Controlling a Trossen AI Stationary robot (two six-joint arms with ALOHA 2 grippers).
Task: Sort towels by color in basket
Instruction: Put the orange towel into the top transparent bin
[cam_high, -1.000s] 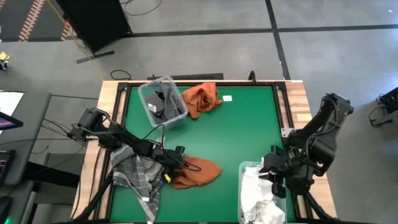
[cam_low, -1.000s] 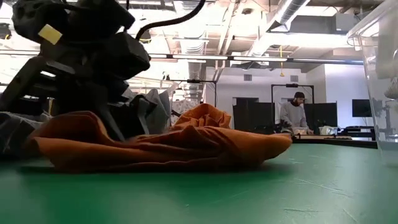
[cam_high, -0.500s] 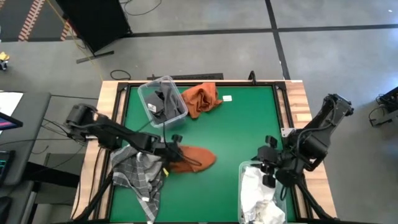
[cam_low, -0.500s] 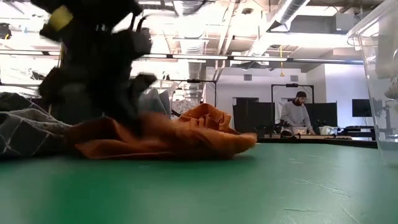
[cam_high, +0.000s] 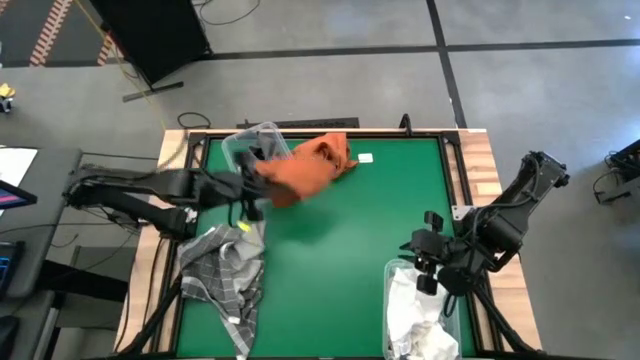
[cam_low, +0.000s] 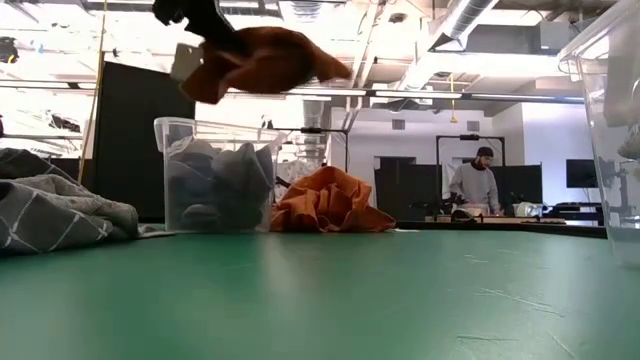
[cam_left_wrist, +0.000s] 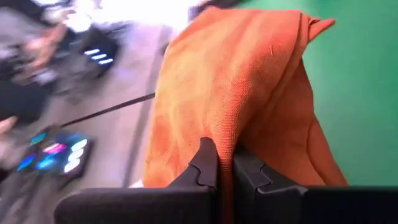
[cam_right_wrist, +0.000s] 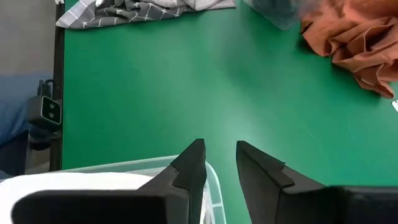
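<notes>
The left gripper is pinching the rust-orange towel aloft at eleven o'clock, beside the bin; held by one fold, it risks slipping. The right gripper is waiting, slightly parted.
</notes>
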